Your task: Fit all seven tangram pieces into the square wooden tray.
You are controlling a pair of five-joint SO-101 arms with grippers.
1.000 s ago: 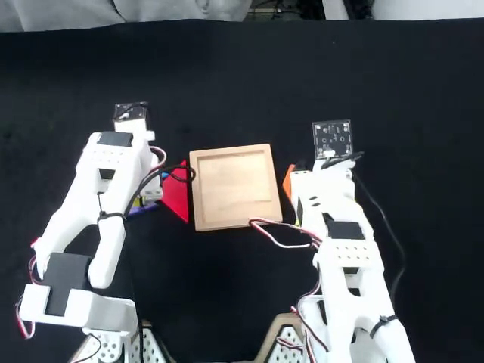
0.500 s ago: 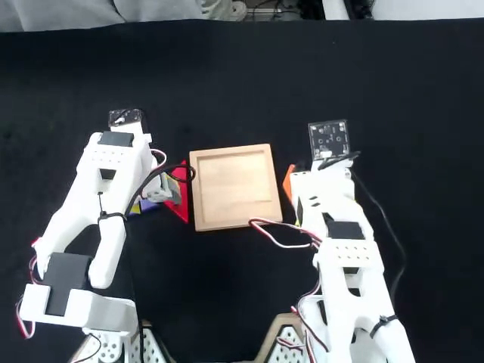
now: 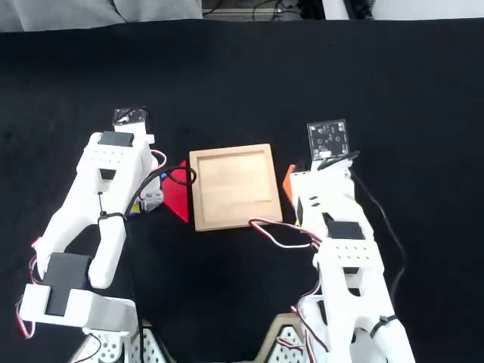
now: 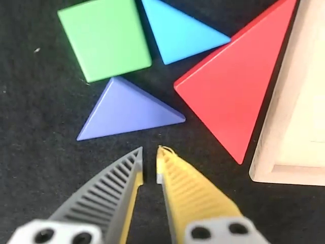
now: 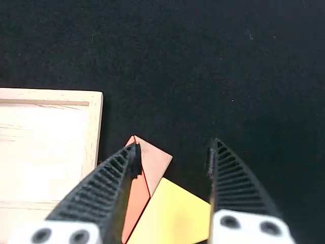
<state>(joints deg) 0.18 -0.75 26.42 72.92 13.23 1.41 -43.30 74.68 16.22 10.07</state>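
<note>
**L arm.** Left gripper [image 4: 151, 152]: grey and yellow fingers nearly closed, narrow slit between tips, nothing held. It hangs over the black table cloth [image 3: 242, 76].
- Violet wooden triangle [image 4: 129, 109]: flat on cloth, just ahead of tips, not touching them.
- Large red wooden triangle [image 4: 238, 86]: ahead of tips, on the yellow-finger side. One corner lies near the violet triangle's corner.
- Green wooden square [image 4: 104, 38] and light-blue wooden triangle [image 4: 180, 30]: beyond the violet triangle, farther from tips, side by side w/ a thin gap.
- Square wooden tray [image 4: 299, 127]: past the red triangle on the yellow-finger side. Its rim lies just beside the red triangle's long edge. In the high view no piece lies in it.

**R arm.** Right gripper [image 5: 175, 147]: black fingers spread wide, nothing held.
- Pale salmon wooden piece [image 5: 155, 160]: its corner lies between the fingers, close to the tray-side finger.
- Orange wooden piece [image 5: 134, 203]: edge to edge w/ the salmon piece, partly hidden by the tray-side finger.
- Yellow wooden piece [image 5: 175, 213]: between the fingers, nearer the wrist than the tips, against the orange piece. Full shapes of these three: cannot tell.
- Tray: outside the finger span, beside the tray-side finger, apart from the three pieces.
</note>
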